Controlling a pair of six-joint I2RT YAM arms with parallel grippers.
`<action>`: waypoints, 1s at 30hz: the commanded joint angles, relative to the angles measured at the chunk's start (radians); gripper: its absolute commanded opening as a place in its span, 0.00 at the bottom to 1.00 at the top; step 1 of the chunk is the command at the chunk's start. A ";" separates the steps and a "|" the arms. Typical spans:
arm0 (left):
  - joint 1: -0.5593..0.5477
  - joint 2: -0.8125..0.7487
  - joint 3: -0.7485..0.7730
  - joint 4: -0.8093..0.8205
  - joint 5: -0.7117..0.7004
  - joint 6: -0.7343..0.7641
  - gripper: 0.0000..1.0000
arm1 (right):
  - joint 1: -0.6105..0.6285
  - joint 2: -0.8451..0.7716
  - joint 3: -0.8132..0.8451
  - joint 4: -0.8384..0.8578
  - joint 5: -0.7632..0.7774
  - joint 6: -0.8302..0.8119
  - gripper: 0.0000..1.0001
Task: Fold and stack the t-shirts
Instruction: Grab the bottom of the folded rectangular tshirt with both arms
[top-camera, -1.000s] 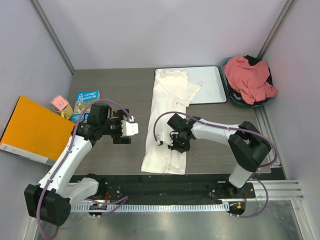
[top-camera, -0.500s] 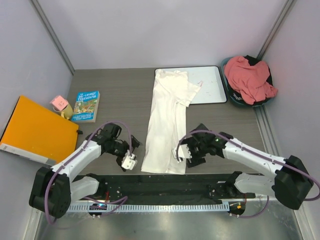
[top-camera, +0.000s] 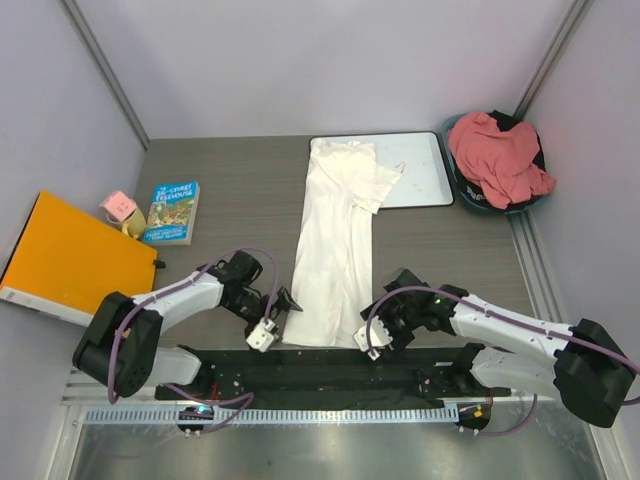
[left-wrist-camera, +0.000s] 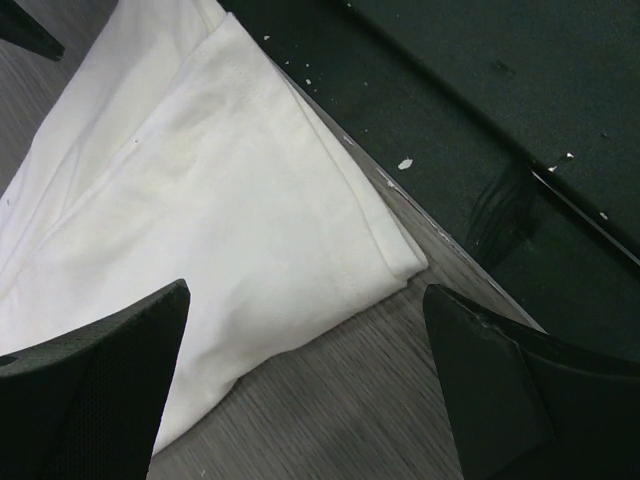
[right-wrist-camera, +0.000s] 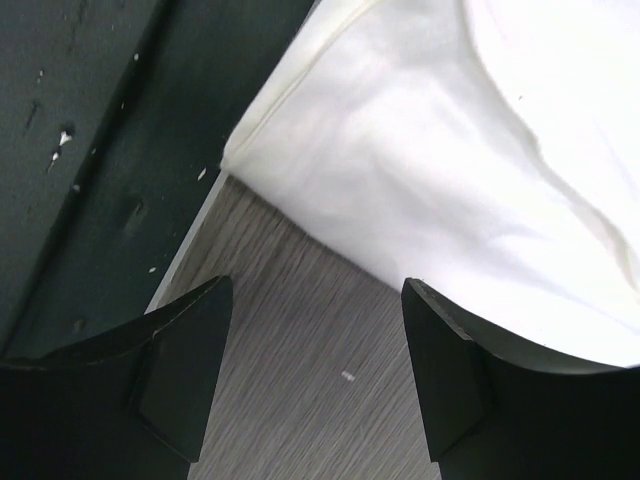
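A white t-shirt (top-camera: 335, 240) lies in a long, narrow strip down the centre of the frame, apparently already folded lengthwise. Its upper end and one sleeve overlap the left part of the whiteboard (top-camera: 415, 170) at upper centre. Its hem reaches the near edge of the desk (top-camera: 220, 190), just beside the black mounting rail (top-camera: 330, 362) at the bottom. The salmon t-shirt (top-camera: 497, 155) sits crumpled in a teal basket (top-camera: 466, 196) at the upper right, well apart and seemingly awaiting its turn. The strip's position looks deliberate: the hem lies between the two arms, so each can reach one corner and carry it toward the collar for the crosswise fold. The left pincer (top-camera: 287, 303) hangs low at the hem's left corner and the right pincer (top-camera: 375, 325) at its right corner, both at lower centre. In the wrist views each has its jaws spread wide and grips nothing. The folded hem corner lies on the wood grain in the gap ahead of each pair of fingers, but whether any fingertip touches the cloth cannot be made out. A grasp of both corners appears to be the step in hand. A picture book (top-camera: 172, 212) and an orange folder (top-camera: 70, 260) rest at the left, clear of the work.
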 joint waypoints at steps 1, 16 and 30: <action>-0.014 0.050 0.036 0.013 0.058 0.299 1.00 | 0.046 0.026 -0.021 0.091 -0.041 0.039 0.74; -0.032 0.151 0.075 0.014 0.084 0.350 1.00 | 0.115 0.122 0.014 0.120 -0.099 0.024 0.58; -0.040 0.200 0.084 0.019 0.096 0.371 0.00 | 0.152 0.128 0.025 0.122 -0.073 0.074 0.18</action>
